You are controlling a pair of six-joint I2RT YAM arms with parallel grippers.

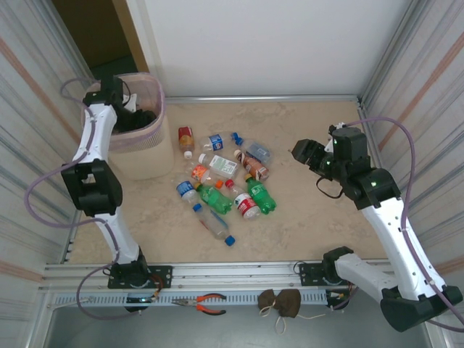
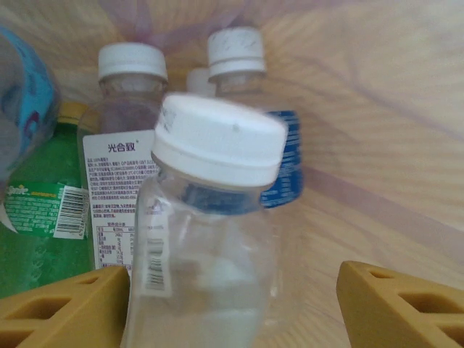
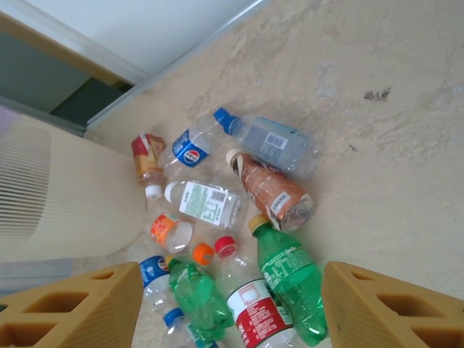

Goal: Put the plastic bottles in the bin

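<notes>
My left gripper point(image 1: 135, 116) reaches down inside the pale-pink bin point(image 1: 156, 125). In the left wrist view its yellow fingers point(image 2: 65, 301) stand apart, open point(image 2: 232, 281). A clear white-capped bottle point(image 2: 210, 239), blurred, stands between them against the left finger and well clear of the right one. Behind it in the bin point(image 2: 377, 145) lie more bottles: a green one point(image 2: 36, 217) and two white-capped ones point(image 2: 127, 109). Several plastic bottles point(image 1: 225, 181) lie in a heap mid-table. My right gripper point(image 1: 301, 151) hovers open to their right; below it point(image 3: 232, 279) lie a green bottle point(image 3: 290, 279) and a red-labelled one point(image 3: 254, 308).
Corrugated walls close in both sides and a white wall the back. Pliers point(image 1: 206, 303) and a brown pouch point(image 1: 279, 303) lie on the near rail. Bare tabletop point(image 1: 319, 217) stretches right of the heap. The bin's side point(image 3: 58, 196) stands left of the heap.
</notes>
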